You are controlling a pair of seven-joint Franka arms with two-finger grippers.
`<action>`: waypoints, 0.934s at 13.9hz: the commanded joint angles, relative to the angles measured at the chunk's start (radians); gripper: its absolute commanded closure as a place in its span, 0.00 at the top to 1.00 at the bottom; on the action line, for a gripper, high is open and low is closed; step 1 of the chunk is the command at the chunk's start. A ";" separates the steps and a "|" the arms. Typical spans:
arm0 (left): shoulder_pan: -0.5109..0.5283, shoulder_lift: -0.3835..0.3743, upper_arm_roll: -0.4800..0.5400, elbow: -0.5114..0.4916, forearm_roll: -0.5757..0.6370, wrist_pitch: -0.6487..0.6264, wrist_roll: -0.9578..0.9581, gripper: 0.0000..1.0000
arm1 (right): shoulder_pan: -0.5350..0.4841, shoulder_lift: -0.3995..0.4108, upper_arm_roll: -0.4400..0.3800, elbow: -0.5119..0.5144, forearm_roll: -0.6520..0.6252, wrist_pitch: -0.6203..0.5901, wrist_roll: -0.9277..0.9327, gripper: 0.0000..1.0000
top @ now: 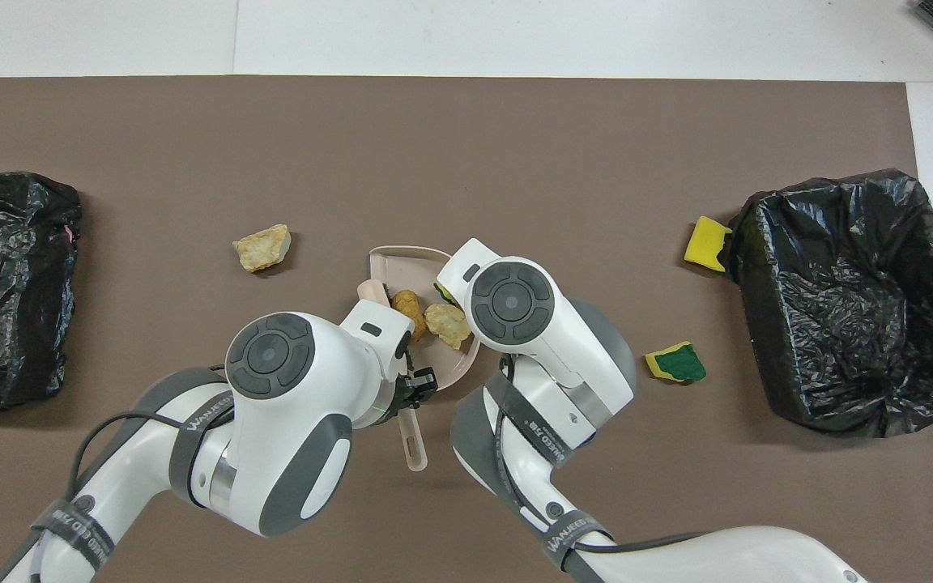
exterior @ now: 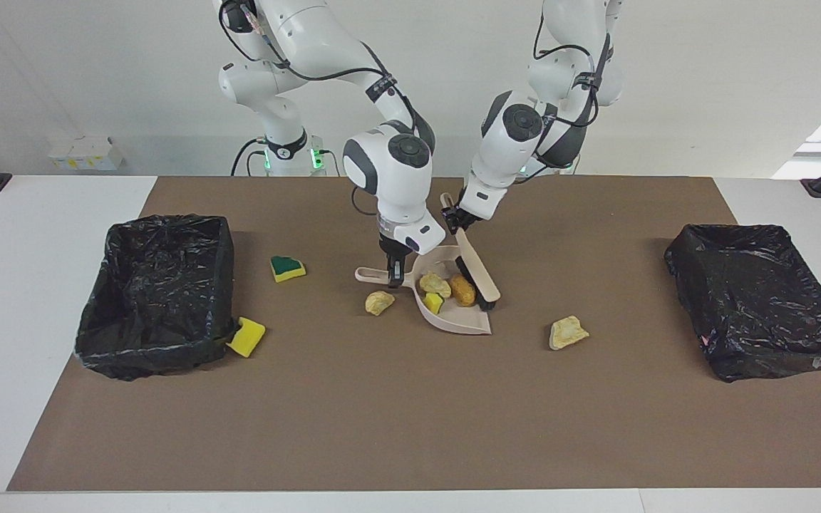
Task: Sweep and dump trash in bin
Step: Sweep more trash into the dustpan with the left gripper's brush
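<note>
"WANEED" — on grey bands of left arm (top: 191,453) and right arm (top: 547,453).

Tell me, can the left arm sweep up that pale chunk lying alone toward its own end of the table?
Probably yes. The pale chunk lies on bare mat with nothing around it, just beside the dustpan. The left gripper holds the brush, whose bristles are now in the dustpan, close to that chunk.

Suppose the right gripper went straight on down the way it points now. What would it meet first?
The right gripper points straight down, shut on the dustpan handle. Just under that lies the brown mat, so it would likely press the handle into the mat first.
</note>
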 commanded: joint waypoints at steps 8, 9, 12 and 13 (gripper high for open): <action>0.257 0.015 0.019 0.134 0.300 -0.221 0.415 0.00 | 0.026 -0.001 0.008 0.049 -0.086 -0.183 0.000 0.00; 0.308 0.026 0.017 0.143 0.309 -0.202 0.492 0.00 | 0.026 -0.001 0.008 0.047 -0.088 -0.186 0.013 0.00; 0.405 0.066 0.017 0.159 0.368 -0.158 0.665 0.00 | 0.052 -0.009 0.007 0.047 -0.100 -0.224 0.087 0.00; 0.431 0.084 0.017 0.162 0.388 -0.132 0.699 0.00 | 0.066 -0.012 0.007 0.047 -0.114 -0.237 0.135 0.00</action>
